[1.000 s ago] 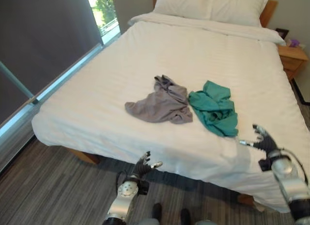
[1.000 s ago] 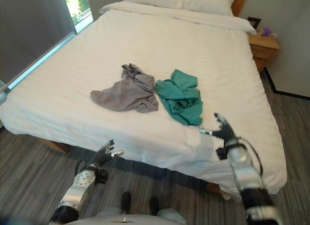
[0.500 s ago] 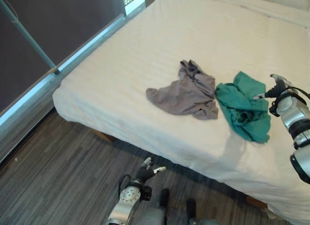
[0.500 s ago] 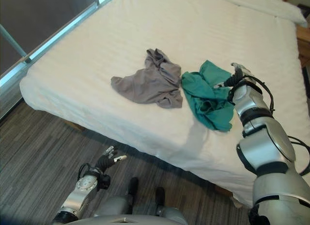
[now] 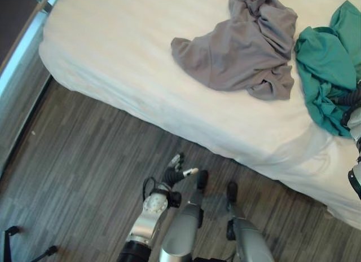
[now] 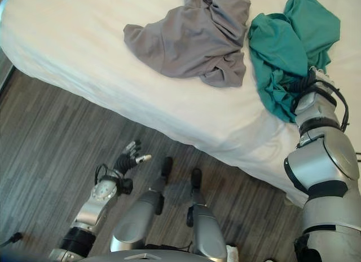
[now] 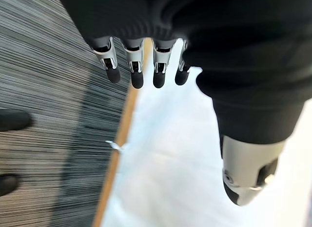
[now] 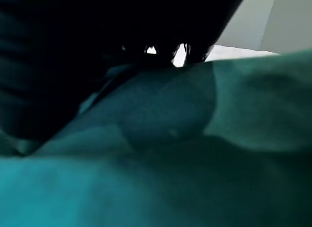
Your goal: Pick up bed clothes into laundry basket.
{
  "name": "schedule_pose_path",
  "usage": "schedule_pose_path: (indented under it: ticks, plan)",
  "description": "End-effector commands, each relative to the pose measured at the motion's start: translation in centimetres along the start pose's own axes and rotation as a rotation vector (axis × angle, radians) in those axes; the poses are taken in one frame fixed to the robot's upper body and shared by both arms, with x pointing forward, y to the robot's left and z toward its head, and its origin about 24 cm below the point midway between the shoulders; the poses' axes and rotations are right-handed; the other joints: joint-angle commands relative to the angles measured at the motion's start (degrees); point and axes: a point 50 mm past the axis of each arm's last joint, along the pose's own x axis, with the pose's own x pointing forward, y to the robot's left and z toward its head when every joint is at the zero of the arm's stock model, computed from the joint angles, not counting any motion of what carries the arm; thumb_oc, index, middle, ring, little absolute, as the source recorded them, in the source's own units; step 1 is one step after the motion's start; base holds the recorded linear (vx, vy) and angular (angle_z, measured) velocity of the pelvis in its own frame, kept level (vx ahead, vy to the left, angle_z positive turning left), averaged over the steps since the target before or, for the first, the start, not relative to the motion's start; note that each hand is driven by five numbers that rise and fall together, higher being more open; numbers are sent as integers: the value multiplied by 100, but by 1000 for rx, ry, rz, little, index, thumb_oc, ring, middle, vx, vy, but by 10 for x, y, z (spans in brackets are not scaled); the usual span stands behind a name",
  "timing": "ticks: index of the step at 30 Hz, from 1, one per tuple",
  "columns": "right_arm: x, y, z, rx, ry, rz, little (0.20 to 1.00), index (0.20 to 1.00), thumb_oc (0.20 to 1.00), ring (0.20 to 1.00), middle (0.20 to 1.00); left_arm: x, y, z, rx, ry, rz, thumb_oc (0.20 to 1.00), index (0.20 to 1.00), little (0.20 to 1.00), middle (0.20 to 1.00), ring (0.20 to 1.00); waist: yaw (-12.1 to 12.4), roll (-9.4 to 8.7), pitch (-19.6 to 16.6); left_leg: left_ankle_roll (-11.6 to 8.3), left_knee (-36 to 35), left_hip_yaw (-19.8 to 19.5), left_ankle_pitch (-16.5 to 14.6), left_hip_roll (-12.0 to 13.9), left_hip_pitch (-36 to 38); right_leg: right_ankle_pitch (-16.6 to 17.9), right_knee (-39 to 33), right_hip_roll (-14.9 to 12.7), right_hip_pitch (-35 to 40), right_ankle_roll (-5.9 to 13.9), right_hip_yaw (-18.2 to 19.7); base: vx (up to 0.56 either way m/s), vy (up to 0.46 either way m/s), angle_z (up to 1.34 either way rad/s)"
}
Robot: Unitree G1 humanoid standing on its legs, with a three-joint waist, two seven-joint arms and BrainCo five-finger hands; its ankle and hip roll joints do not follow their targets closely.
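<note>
While the right hand lay buried in the green garment near the bed edge, fingers hidden, the left hand hung spread over open floor.

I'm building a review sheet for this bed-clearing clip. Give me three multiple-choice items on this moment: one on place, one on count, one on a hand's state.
1. Where is the right hand?
A. at the teal garment
B. at the grey garment
C. over the floor

2. How many garments lie on the bed?
A. one
B. two
C. four

3. The left hand is:
A. clutching cloth
B. open and empty
C. gripping a handle

Key:
1 A, the right hand is down in the teal garment.
2 B, teal and a grey garment on the bed.
3 B, the left hand hangs relaxed above the floor.
</note>
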Motion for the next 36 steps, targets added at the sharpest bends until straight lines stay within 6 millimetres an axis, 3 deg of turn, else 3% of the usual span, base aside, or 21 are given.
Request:
schedule_pose_path:
  ticks: [1, 2, 3, 4, 5, 8, 9, 10, 13, 14, 17, 18, 22, 25, 28, 31, 36]
  plan:
    - [-50, 110, -64, -136, 139, 400, 200, 200, 200, 200, 200, 0, 17, 80, 25, -346, 56, 1000, 1000, 1000, 1000, 1000, -133, 226, 277, -204, -12, -233, -241, -36, -85, 601, 66, -421, -69, 143, 85, 14, 13, -5]
    - [-56, 119, -66, -119, 137, 425, 200, 200, 200, 200, 200, 4, 21, 94, 56, -393, 70, 1000, 1000, 1000, 1000, 1000, -167, 205, 291, -196, -12, -221, -251, -40, -69, 598, 66, -428, -75, 132, 79, 19, -1, -3]
    - [-74, 144, -70, -74, 132, 496, 200, 200, 200, 200, 200, 9, 31, 142, 154, -560, 118, 1000, 1000, 1000, 1000, 1000, -259, 140, 333, -185, -12, -198, -307, -46, 8, 566, 66, -444, -47, 97, 59, 0, 0, 0]
    - [-83, 154, -74, -45, 136, 525, 200, 200, 200, 200, 200, 11, 34, 164, 185, -634, 145, 1000, 1000, 1000, 1000, 1000, -305, 98, 366, -178, -12, -197, -335, -55, 60, 552, 66, -450, -17, 77, 50, 8, -16, 4]
    - [-83, 154, -74, -43, 137, 525, 200, 200, 200, 200, 200, 12, 33, 165, 187, -634, 143, 1000, 1000, 1000, 1000, 1000, -294, 95, 380, -178, -12, -198, -339, -56, 72, 548, 66, -451, -5, 77, 49, 0, 0, 0]
    - [-105, 176, -79, -2, 123, 592, 200, 200, 200, 200, 200, 24, 48, 227, 300, -789, 280, 1000, 1000, 1000, 1000, 1000, -453, -7, 452, -175, -12, -204, -413, -75, 221, 487, 74, -458, 87, 36, -9, 1, -5, -2]
    - [-114, 186, -77, 13, 101, 621, 200, 200, 200, 200, 200, 32, 57, 257, 336, -827, 364, 1000, 1000, 1000, 1000, 1000, -562, -53, 464, -173, -12, -208, -456, -85, 292, 467, 90, -446, 119, 28, -31, 0, 0, 0]
    - [-114, 186, -76, 17, 101, 620, 200, 200, 200, 200, 200, 33, 56, 259, 338, -831, 362, 1000, 1000, 1000, 1000, 1000, -549, -60, 490, -173, -12, -216, -457, -88, 301, 462, 90, -448, 131, 27, -40, 0, 0, 0]
    - [-129, 198, -75, 57, 86, 660, 200, 200, 200, 200, 200, 48, 80, 302, 471, -811, 537, 1000, 1000, 1000, 1000, 1000, -670, -109, 510, -183, -12, -233, -509, -96, 399, 429, 117, -423, 202, 22, -58, 4, -19, -5]
    - [-134, 202, -71, 75, 66, 671, 200, 200, 200, 200, 200, 52, 97, 322, 585, -765, 625, 1000, 1000, 1000, 1000, 1000, -776, -88, 509, -193, -12, -219, -527, -94, 448, 431, 142, -401, 222, 35, -39, -7, -7, -5]
    - [-138, 203, -57, 120, -5, 671, 200, 200, 200, 200, 200, 50, 119, 358, 768, -699, 751, 1000, 1000, 1000, 1000, 1000, -890, -161, 511, -207, -12, -207, -549, -58, 473, 434, 177, -367, 207, 43, -38, -1, -14, -5]
    - [-138, 203, -57, 125, -4, 671, 200, 200, 200, 200, 200, 50, 118, 360, 771, -702, 749, 1000, 1000, 1000, 1000, 1000, -875, -181, 511, -207, -12, -210, -550, -58, 465, 434, 175, -368, 200, 43, -41, 0, -13, -6]
    - [-136, 197, -33, 198, -99, 643, 200, 200, 200, 200, 200, 45, 146, 377, 986, -539, 865, 1000, 1000, 1000, 1000, 1000, -1086, -321, 511, -199, -12, -170, -578, -13, 439, 503, 165, -332, 131, 58, 18, -6, -12, -3]
    - [-133, 186, -7, 253, -215, 609, 200, 200, 200, 200, 200, 43, 163, 374, 1096, -420, 901, 1000, 1000, 1000, 1000, 1000, -1273, -446, 511, -192, -12, -90, -591, 19, 318, 586, 150, -291, -52, 78, 85, -15, -6, -9]
    - [-135, 182, -3, 270, -250, 598, 200, 200, 200, 200, 200, 42, 176, 364, 1106, -349, 892, 1000, 1000, 1000, 1000, 1000, -1406, -536, 511, -188, -12, -16, -605, 41, 205, 661, 118, -279, -207, 89, 138, 6, -5, -18]
    - [-137, 184, -2, 267, -259, 603, 200, 200, 200, 200, 200, 55, 153, 360, 1191, -388, 811, 1000, 1000, 1000, 1000, 1000, -1486, -541, 511, -186, -12, 24, -628, 24, 68, 707, 96, -287, -381, 97, 171, 26, 8, -11]
    - [-141, 188, -9, 255, -242, 621, 200, 200, 200, 200, 200, 67, 132, 348, 1155, -442, 714, 1000, 1000, 1000, 1000, 1000, -1587, -548, 511, -193, -12, 53, -643, 13, -26, 720, 90, -280, -521, 103, 198, 6, 6, -4]
